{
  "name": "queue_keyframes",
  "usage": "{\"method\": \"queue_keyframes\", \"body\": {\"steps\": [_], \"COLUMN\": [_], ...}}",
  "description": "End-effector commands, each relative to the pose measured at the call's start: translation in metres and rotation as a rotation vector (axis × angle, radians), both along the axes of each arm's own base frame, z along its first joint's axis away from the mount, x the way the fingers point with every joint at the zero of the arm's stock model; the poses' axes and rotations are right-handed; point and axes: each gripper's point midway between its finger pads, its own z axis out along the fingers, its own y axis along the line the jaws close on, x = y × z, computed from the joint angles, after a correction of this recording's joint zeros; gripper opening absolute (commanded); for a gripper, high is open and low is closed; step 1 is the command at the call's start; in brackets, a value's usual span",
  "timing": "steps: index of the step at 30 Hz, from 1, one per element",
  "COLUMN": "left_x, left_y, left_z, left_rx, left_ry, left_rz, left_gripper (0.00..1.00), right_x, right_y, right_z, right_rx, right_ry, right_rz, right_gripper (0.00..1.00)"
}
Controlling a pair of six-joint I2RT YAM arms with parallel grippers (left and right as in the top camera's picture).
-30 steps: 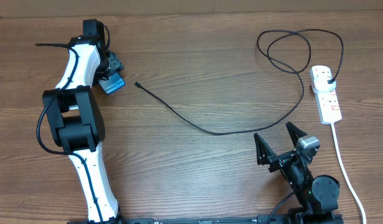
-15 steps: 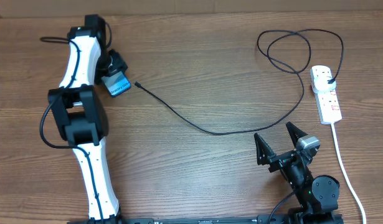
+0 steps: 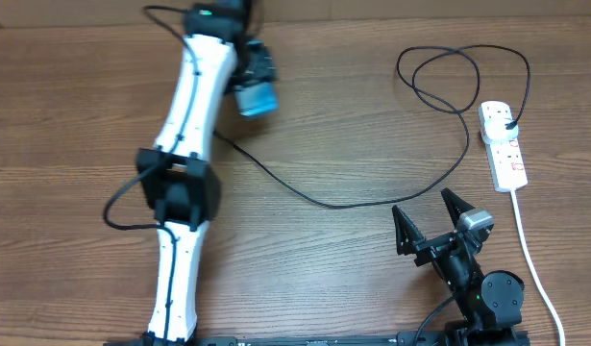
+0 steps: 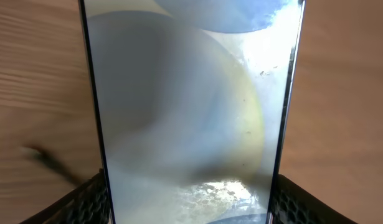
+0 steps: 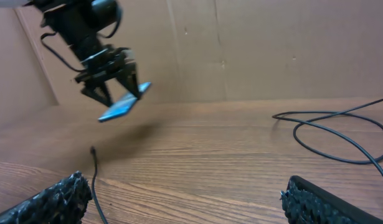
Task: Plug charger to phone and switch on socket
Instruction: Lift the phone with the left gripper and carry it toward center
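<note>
My left gripper (image 3: 256, 85) is shut on the phone (image 3: 258, 98), a slim blue-screened slab, and holds it above the table at the far middle. In the left wrist view the phone's pale screen (image 4: 188, 112) fills the frame between my two fingers. In the right wrist view the phone (image 5: 122, 104) hangs tilted in the air. The charger, a thin black cable (image 3: 314, 197), runs across the table to its plug in the socket (image 3: 503, 142), a white power strip at the right. Its connector tip is hidden under my left arm. My right gripper (image 3: 431, 223) is open and empty near the front.
The power strip's white cord (image 3: 535, 269) runs along the right side to the front edge. The charger cable makes loose loops (image 3: 449, 77) at the far right. A brown wall (image 5: 253, 50) stands behind the table.
My left arm has lifted the phone off the table at the far left and swung it to the right, toward the far middle. The right arm has not moved.
</note>
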Motion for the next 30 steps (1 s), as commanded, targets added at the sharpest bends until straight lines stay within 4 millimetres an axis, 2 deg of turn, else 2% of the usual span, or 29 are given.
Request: {"method": "queue_keyframes", "body": {"steps": [1, 4, 5, 7, 15, 21, 27, 30], "left_x": [-0.021, -0.042, -0.055, -0.069, -0.119, -0.127, -0.13, -0.127], "left_y": [-0.051, -0.077, -0.087, -0.095, -0.098, -0.112, -0.122, -0.117], "left_z": [0.016, 0.014, 0.012, 0.01, 0.009, 0.014, 0.023, 0.026], "left_rx": [-0.068, -0.056, -0.045, -0.034, -0.073, -0.164, -0.294, -0.356], "left_ry": [0.006, 0.042, 0.073, 0.108, 0.317, 0.347, 0.431, 0.472], "left_rz": [-0.096, -0.154, -0.181, -0.198, -0.191, -0.238, -0.113, -0.056], "left_gripper": [0.04, 0.04, 0.04, 0.04, 0.04, 0.04, 0.04, 0.04], "right_x": [0.001, 0.001, 0.001, 0.001, 0.001, 0.001, 0.001, 0.001], "right_y": [-0.001, -0.001, -0.001, -0.001, -0.001, -0.001, -0.001, -0.001], "right_z": [-0.002, -0.002, -0.002, -0.002, -0.002, -0.002, -0.002, -0.002], "right_rx": [0.006, 0.006, 0.006, 0.006, 0.006, 0.006, 0.006, 0.006], "right_ry": [-0.001, -0.001, -0.001, -0.001, -0.001, -0.001, -0.001, -0.001], "right_rz": [-0.007, -0.007, -0.007, -0.007, -0.007, -0.007, -0.007, -0.007], "right_gripper": [1.0, 1.0, 1.0, 1.0, 1.0, 1.0, 1.0, 1.0]}}
